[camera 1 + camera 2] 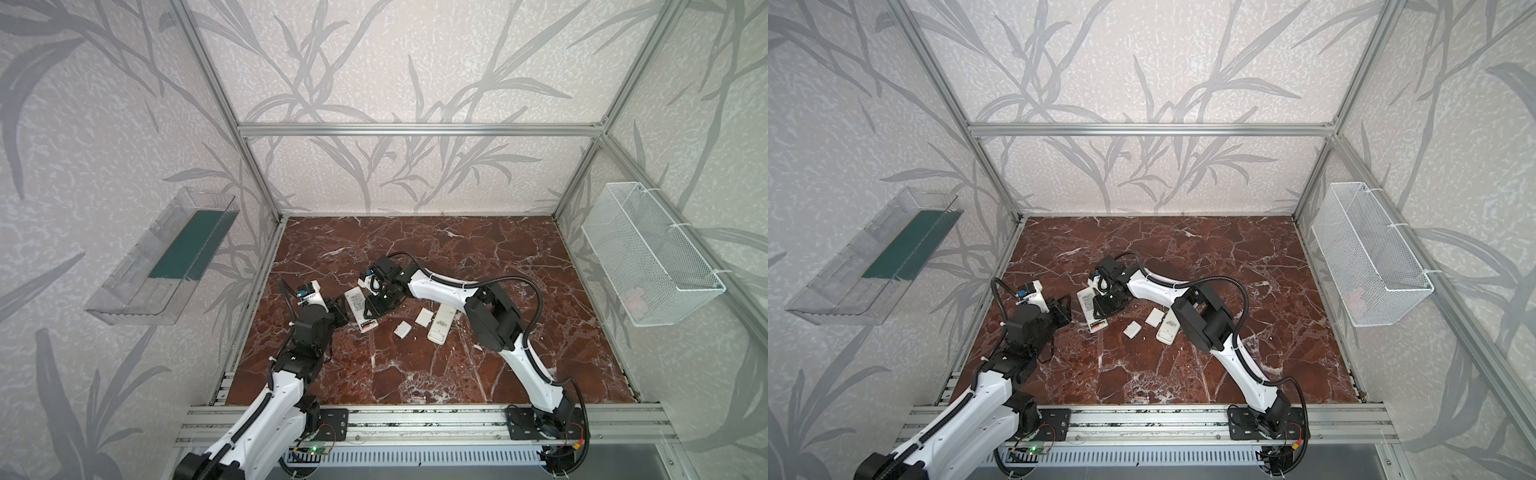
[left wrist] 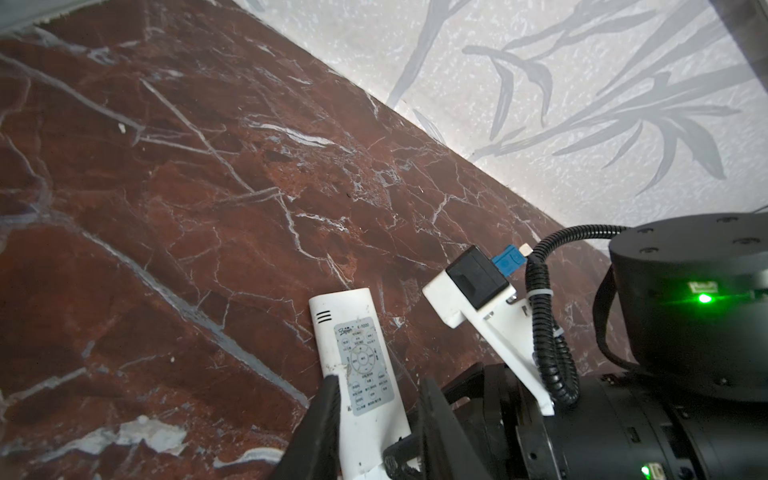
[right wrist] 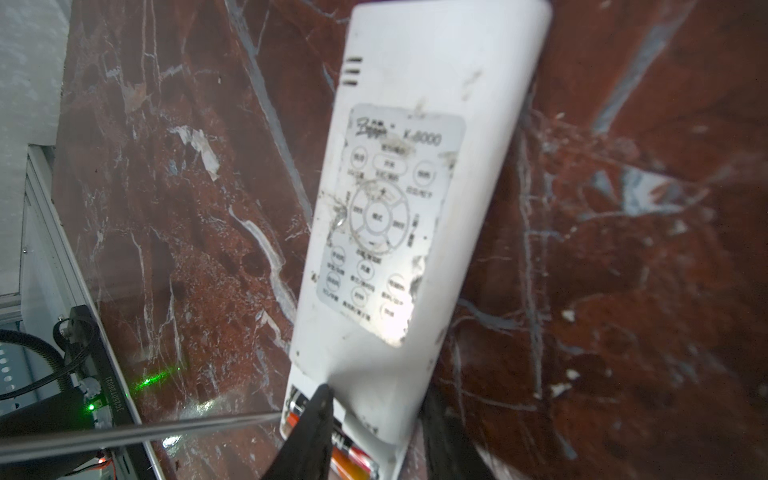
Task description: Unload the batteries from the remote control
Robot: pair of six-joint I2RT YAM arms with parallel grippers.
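A white remote control (image 1: 356, 302) (image 1: 1087, 301) lies left of the floor's middle, its grey button label up. At its open end, orange-and-black batteries (image 1: 368, 326) (image 3: 353, 457) sit in the uncovered compartment. My left gripper (image 1: 341, 312) (image 2: 379, 380) is above the table beside the remote (image 2: 357, 332). Neither finger (image 2: 328, 415) touches it. My right gripper (image 1: 376, 307) (image 3: 376, 395) is part open at the battery end of the remote (image 3: 415, 83). One of its fingers (image 3: 316, 424) lies over the batteries, the other along the remote's side.
A second white remote (image 1: 440, 326) and two small white covers (image 1: 402, 330) (image 1: 424, 316) lie just right of the grippers, under the right arm. A clear bin (image 1: 166, 257) hangs on the left wall. A white wire basket (image 1: 648, 253) hangs on the right wall.
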